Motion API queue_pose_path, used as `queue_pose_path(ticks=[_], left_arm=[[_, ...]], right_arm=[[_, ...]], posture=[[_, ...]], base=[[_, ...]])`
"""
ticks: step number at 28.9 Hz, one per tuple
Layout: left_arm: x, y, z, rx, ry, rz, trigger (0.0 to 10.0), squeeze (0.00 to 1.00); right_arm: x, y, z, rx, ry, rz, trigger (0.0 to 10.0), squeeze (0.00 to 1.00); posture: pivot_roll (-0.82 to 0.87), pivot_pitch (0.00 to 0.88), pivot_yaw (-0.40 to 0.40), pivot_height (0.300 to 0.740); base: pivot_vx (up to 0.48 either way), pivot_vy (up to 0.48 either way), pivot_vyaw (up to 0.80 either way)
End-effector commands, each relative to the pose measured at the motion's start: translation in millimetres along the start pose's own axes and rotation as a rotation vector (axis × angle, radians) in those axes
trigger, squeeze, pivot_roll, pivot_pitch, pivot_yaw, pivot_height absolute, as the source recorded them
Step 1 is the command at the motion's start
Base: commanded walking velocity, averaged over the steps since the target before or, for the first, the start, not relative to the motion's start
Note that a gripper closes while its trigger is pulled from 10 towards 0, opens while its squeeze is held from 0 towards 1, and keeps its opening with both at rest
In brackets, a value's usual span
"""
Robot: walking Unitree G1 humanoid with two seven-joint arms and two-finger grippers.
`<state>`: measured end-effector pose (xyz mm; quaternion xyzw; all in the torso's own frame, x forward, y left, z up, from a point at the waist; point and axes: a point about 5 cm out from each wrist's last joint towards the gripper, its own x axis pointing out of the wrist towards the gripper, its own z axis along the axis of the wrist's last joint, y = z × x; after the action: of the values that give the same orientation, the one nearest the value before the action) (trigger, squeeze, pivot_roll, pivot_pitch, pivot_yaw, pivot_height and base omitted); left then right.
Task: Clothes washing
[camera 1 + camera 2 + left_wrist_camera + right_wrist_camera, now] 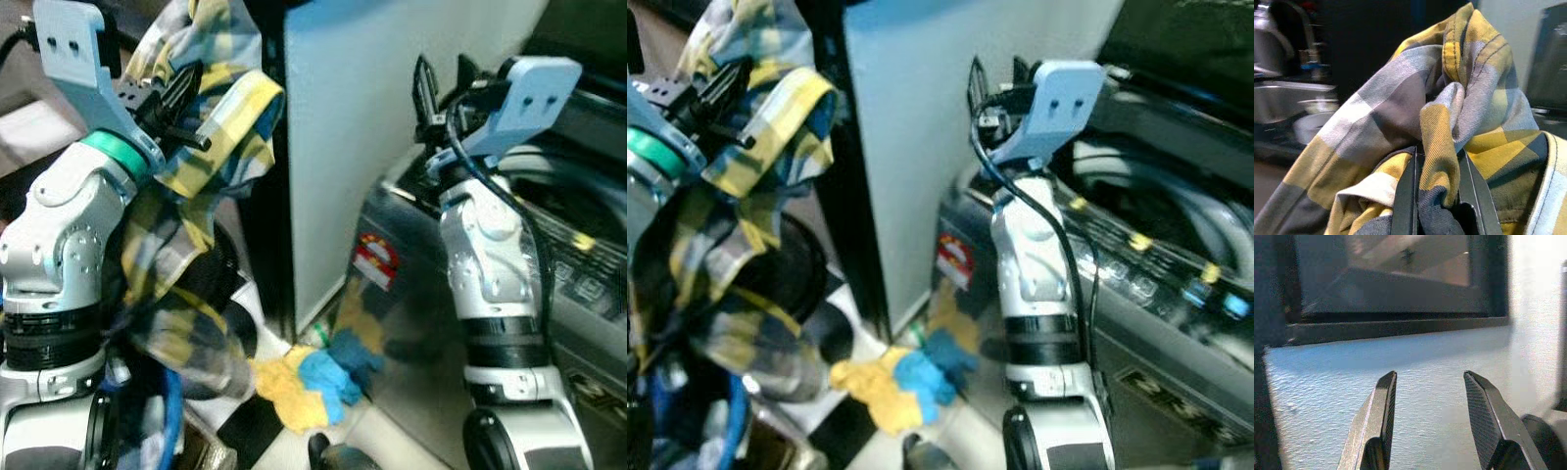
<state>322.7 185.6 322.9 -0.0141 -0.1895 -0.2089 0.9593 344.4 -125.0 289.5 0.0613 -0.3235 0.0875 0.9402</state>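
Note:
A yellow, blue and grey plaid shirt (pixel 211 127) hangs from my left gripper (pixel 174 106), which is raised at the upper left and shut on a bunched fold of the shirt (pixel 1440 147). Its loose cloth drapes down beside my left arm. My right gripper (pixel 443 83) is held up and open with nothing between its fingers (pixel 1378 416), pointing at the white wall by the washing machine (pixel 1176 294). The machine's dark tub opening (pixel 1156 206) lies to the right of my right arm.
Yellow and blue cloths (pixel 309 382) lie low down between my arms, at the foot of the white wall. The washer's control panel (pixel 1156 264) with small lights runs along its front. A dark basket edge (pixel 196 294) sits under the hanging shirt.

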Motion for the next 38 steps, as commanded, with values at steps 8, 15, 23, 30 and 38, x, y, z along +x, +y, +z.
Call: queue_pose_path(ticks=[8,15,23,30,38], left_arm=[[0.9,-2.4,13.2,0.028,-0.057,-0.017,10.0,0.00],[1.2,-2.8,13.4,0.029,-0.057,-0.017,10.0,0.00],[1.5,-2.9,13.8,0.031,-0.058,-0.018,10.0,0.00],[2.8,-2.7,15.1,0.034,-0.064,-0.019,10.0,0.00],[3.9,-3.3,17.5,0.034,-0.074,-0.022,10.0,0.00]], right_arm=[[-0.7,1.6,0.1,-0.002,-0.005,0.003,10.0,0.00],[-0.6,1.4,1.0,-0.007,-0.013,0.004,10.0,0.00],[0.0,2.2,1.3,-0.006,-0.016,0.006,10.0,0.00],[1.0,2.6,2.5,-0.009,-0.023,0.009,10.0,0.00],[3.4,-1.1,7.7,-0.003,-0.043,-0.010,10.0,0.00]], posture=[[0.10,0.058,0.073,0.740],[0.10,0.056,0.075,0.740],[0.10,0.053,0.074,0.740],[0.10,0.040,0.074,0.740],[0.10,0.040,0.074,0.740]], base=[[0.000,0.000,-0.71],[0.000,0.000,-0.07],[0.000,0.000,0.00],[0.000,0.000,0.00],[0.000,0.000,-0.20]])
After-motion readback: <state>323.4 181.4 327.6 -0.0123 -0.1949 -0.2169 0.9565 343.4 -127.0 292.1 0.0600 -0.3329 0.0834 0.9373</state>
